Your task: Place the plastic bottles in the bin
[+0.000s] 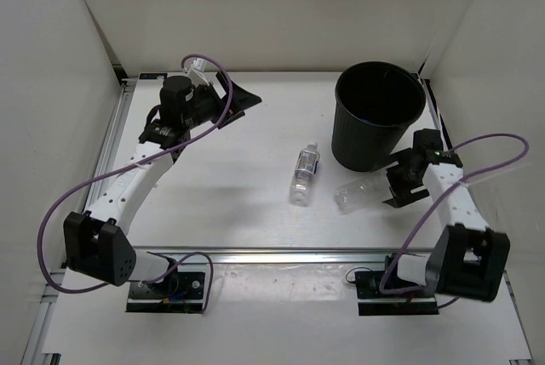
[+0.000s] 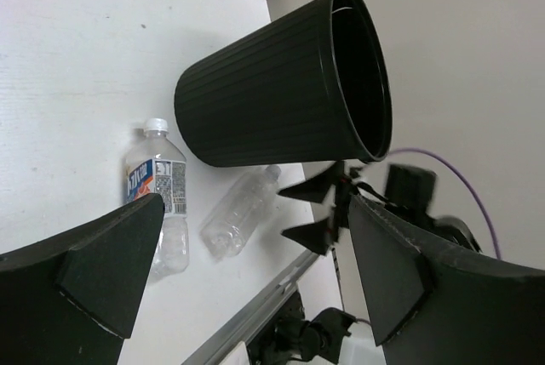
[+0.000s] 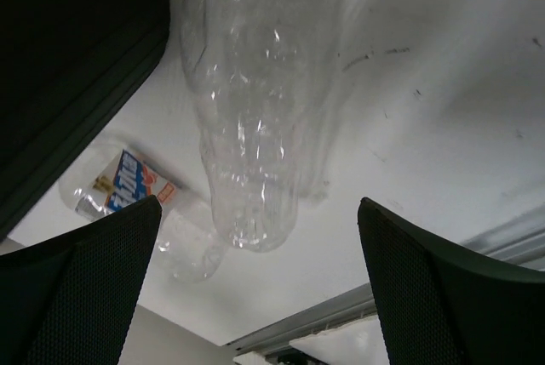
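Observation:
The black bin (image 1: pixel 379 118) stands upright at the back right; it also shows in the left wrist view (image 2: pixel 272 84). A clear bottle with a blue label and white cap (image 1: pixel 304 173) lies at mid-table, left of the bin. A clear unlabelled bottle (image 1: pixel 361 194) lies in front of the bin. My right gripper (image 1: pixel 394 182) is open just right of this bottle, which lies ahead of the jaws in the right wrist view (image 3: pixel 247 118), not between them. My left gripper (image 1: pixel 245 99) is open and empty at the back left. The green bottle and the second labelled bottle are out of view.
White walls enclose the table on three sides. A metal rail (image 1: pixel 281 255) runs along the near edge, another (image 1: pixel 111 139) along the left side. The bin's wall (image 3: pixel 68 50) is close to my right gripper's left side.

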`<state>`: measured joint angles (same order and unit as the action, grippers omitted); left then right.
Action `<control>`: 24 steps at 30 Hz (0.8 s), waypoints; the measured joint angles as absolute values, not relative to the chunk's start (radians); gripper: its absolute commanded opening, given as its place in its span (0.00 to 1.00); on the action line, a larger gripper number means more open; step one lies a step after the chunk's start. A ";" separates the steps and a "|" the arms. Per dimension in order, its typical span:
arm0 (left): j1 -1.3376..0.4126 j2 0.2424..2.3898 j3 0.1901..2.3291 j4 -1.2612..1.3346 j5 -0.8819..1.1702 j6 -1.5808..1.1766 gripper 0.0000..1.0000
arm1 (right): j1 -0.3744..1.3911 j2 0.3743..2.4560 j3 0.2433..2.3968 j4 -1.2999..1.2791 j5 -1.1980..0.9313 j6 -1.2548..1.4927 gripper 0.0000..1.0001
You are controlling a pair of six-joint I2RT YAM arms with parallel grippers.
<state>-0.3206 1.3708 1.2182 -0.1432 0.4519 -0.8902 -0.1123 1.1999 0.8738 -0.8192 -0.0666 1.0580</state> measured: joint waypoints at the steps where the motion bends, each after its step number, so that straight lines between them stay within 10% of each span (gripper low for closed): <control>1: -0.316 1.367 1.218 -0.144 0.462 -0.889 1.00 | -0.116 1.251 0.874 -0.792 -0.079 1.061 1.00; 7: -0.303 1.357 1.216 -0.150 0.513 -0.887 1.00 | -0.133 1.487 0.929 -0.715 -0.133 1.038 0.95; 13: -0.295 1.361 1.201 -0.162 0.553 -0.888 1.00 | -0.155 1.607 0.963 -0.685 -0.186 0.993 0.40; 24: -0.279 1.452 1.228 -0.167 0.588 -0.892 1.00 | -0.165 1.377 0.909 -0.883 -0.202 0.952 0.13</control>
<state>-0.2787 1.4525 1.2282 -0.1665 0.5884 -0.8917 -0.1654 1.3766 0.9092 -0.8825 -0.2024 0.9520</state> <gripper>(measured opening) 1.000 0.490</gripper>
